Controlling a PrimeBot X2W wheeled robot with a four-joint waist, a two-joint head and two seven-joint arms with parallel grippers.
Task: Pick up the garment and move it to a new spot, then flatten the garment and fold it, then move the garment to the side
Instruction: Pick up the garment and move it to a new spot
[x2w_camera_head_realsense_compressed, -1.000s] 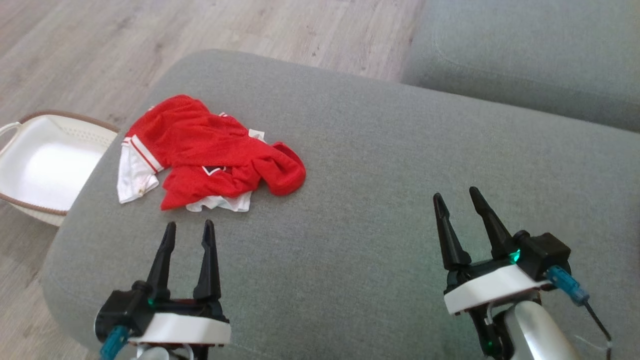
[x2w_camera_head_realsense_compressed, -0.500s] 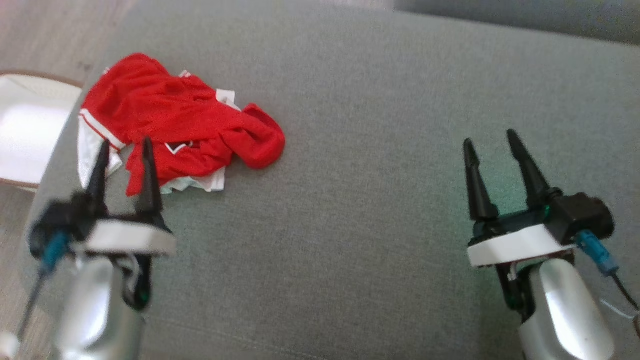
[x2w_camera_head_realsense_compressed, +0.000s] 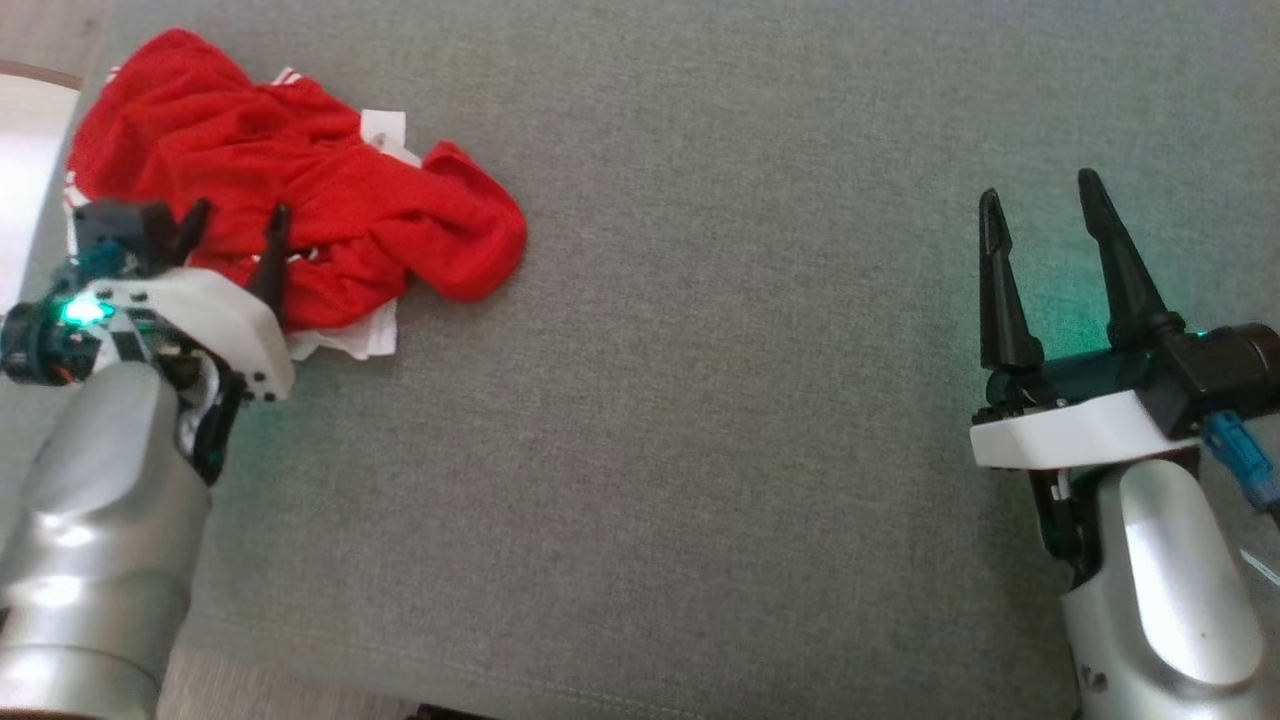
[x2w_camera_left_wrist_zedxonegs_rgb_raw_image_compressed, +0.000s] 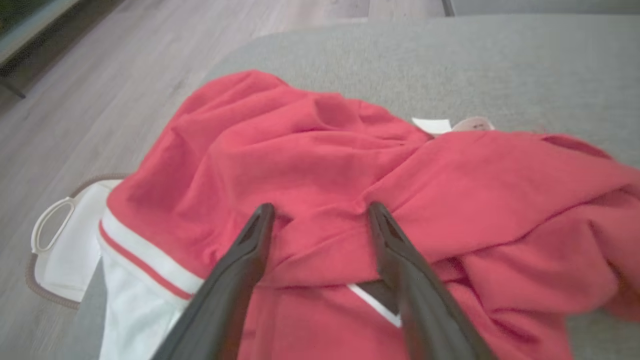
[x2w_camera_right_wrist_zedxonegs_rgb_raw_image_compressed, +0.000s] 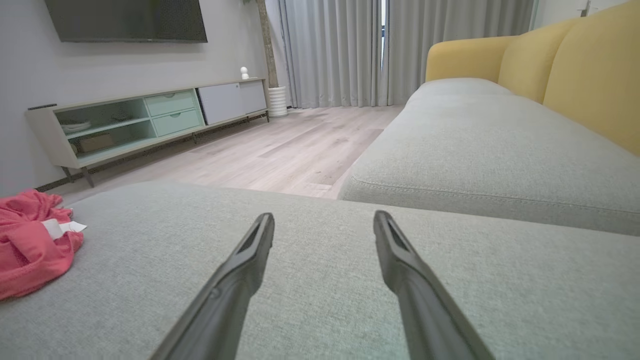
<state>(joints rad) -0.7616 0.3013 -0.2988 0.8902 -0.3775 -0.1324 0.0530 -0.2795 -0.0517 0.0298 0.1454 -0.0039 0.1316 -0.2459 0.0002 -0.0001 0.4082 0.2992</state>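
A crumpled red garment (x2w_camera_head_realsense_compressed: 330, 210) with white trim lies at the left end of a grey cushion (x2w_camera_head_realsense_compressed: 720, 400). My left gripper (x2w_camera_head_realsense_compressed: 232, 222) hangs over the near part of the garment (x2w_camera_left_wrist_zedxonegs_rgb_raw_image_compressed: 320, 170), open, its two fingertips (x2w_camera_left_wrist_zedxonegs_rgb_raw_image_compressed: 262, 212) resting at or just above the red cloth with a fold between them. Nothing is gripped. My right gripper (x2w_camera_head_realsense_compressed: 1040, 195) stands open over bare cushion far to the right, well apart from the garment (x2w_camera_right_wrist_zedxonegs_rgb_raw_image_compressed: 30, 245), which sits at the left edge of the right wrist view.
A white basket (x2w_camera_left_wrist_zedxonegs_rgb_raw_image_compressed: 65, 250) with a brown rim sits on the wooden floor left of the cushion's edge. A second grey cushion (x2w_camera_right_wrist_zedxonegs_rgb_raw_image_compressed: 490, 150) with yellow backrest lies beyond. A low TV cabinet (x2w_camera_right_wrist_zedxonegs_rgb_raw_image_compressed: 150, 115) stands across the room.
The head camera has tilted down and nearer. My left gripper has moved forward from bare cushion onto the garment's near edge. The right gripper has moved too and is lower, still open.
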